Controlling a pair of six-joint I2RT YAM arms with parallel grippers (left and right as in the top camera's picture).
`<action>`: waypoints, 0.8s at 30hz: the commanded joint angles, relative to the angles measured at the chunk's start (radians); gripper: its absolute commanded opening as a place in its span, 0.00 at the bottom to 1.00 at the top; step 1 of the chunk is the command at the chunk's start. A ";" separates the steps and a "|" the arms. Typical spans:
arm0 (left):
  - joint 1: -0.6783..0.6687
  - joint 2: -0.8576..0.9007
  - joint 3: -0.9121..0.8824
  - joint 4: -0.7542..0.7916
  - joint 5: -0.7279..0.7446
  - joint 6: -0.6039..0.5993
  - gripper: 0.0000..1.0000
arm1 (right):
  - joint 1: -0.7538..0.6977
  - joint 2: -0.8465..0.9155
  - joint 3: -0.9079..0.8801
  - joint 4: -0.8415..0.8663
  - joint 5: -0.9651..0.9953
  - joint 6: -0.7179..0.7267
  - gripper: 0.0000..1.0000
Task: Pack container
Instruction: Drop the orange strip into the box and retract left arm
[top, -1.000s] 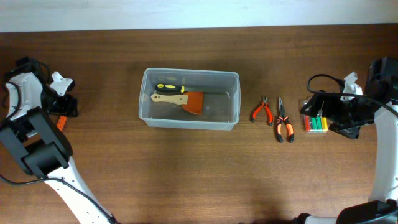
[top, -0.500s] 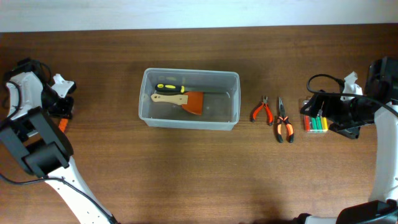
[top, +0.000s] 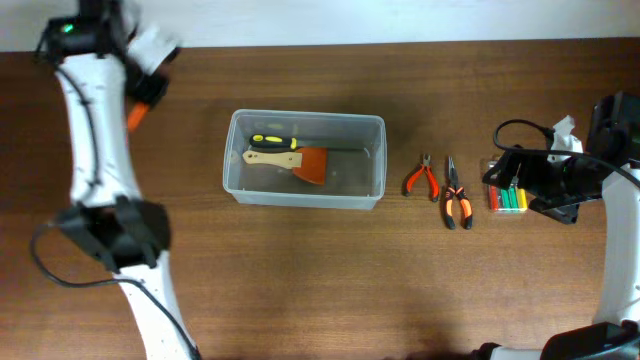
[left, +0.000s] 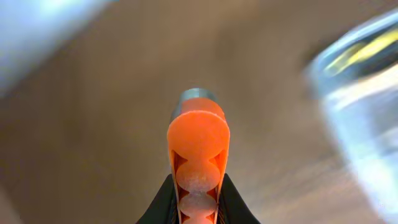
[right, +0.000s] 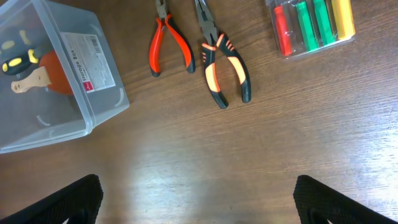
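The container (top: 232, 172) is a clear tub at mid-table, also visible in the right wrist view (right: 93, 106) and as a blur in the left wrist view (left: 367, 93). Inside lie a yellow-black screwdriver (top: 272, 141) and a wooden-handled scraper (top: 300, 160). My left gripper (left: 198, 196) is shut on an orange-handled tool (left: 198, 134) with a grey metal end, held in the air. From overhead that tool (top: 140, 100) hangs at the far left back, left of the container. My right gripper (right: 199, 199) stands wide open above bare wood, holding nothing.
Red-handled pliers (top: 421, 178) and black-and-orange pliers (top: 456, 200) lie right of the container. A small clear case of coloured screwdrivers (top: 507, 198) sits further right, beside the right arm. The left arm reaches from the front left up to the back edge.
The left gripper shut on the orange-handled tool at the table's left edge and swung it up and back toward the far left corner. The right arm has not moved.
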 joint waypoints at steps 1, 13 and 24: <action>-0.167 -0.099 0.099 -0.017 0.065 0.039 0.02 | -0.006 0.001 0.015 -0.001 -0.013 0.004 0.98; -0.502 0.034 -0.235 0.031 -0.003 0.196 0.02 | -0.006 0.001 0.015 -0.004 -0.013 0.004 0.99; -0.554 0.061 -0.401 0.283 -0.007 0.346 0.02 | -0.006 0.001 0.015 -0.008 -0.013 0.004 0.98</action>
